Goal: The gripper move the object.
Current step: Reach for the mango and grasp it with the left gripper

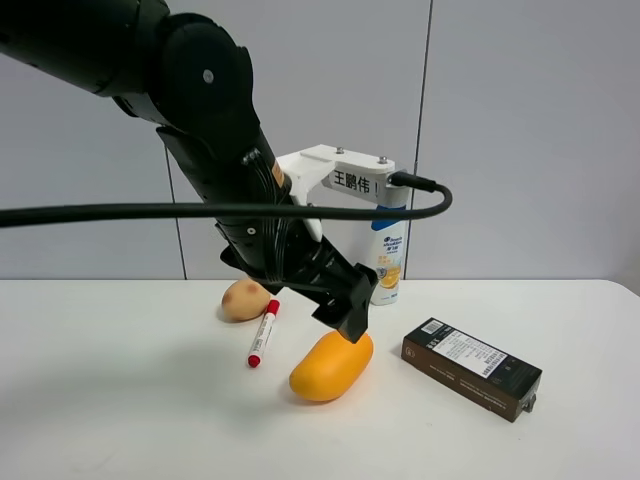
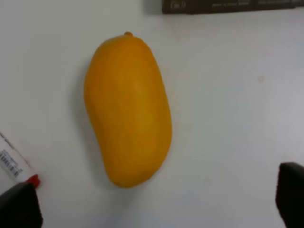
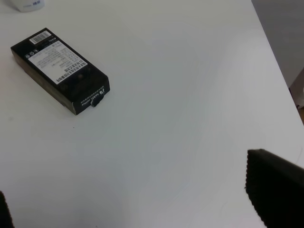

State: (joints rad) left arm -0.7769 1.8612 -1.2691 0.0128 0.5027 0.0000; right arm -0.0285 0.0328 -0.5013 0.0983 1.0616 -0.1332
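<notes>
The orange-yellow mango lies on the white table, just in front of the middle. My left gripper, a black claw with a white tag, hangs just above the mango's far end. In the left wrist view the mango lies lengthwise, and the open, empty left gripper has its fingertips spread wider than the fruit, at its near end. My right gripper is open and empty over bare table; it does not show in the exterior view.
A tan potato and a red-and-white marker lie left of the mango. A black box lies to its right, also in the right wrist view. A shampoo bottle stands at the back wall.
</notes>
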